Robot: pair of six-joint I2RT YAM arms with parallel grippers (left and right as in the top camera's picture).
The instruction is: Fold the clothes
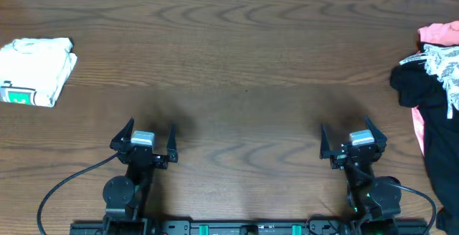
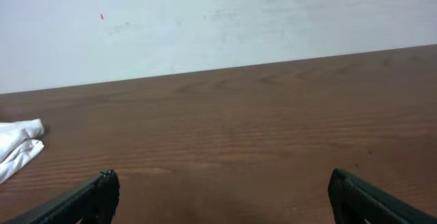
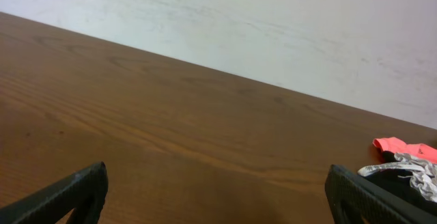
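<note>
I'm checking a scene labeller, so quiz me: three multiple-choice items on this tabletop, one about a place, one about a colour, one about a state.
1. Where on the brown wooden table does the folded white short-sleeved T-shirt lie?
A. in the middle
B. at the near right corner
C. at the far left edge

2. What colour is the small rectangular label on it?
A. red
B. green
C. blue

3. How do the left gripper and the right gripper stand?
A. both open, holding nothing
B. both shut
C. left shut on the shirt

Answers:
1 C, the overhead view shows it by the left edge.
2 B, a green patch shows on its near corner.
3 A, both pairs of fingers are spread over bare wood.
</note>
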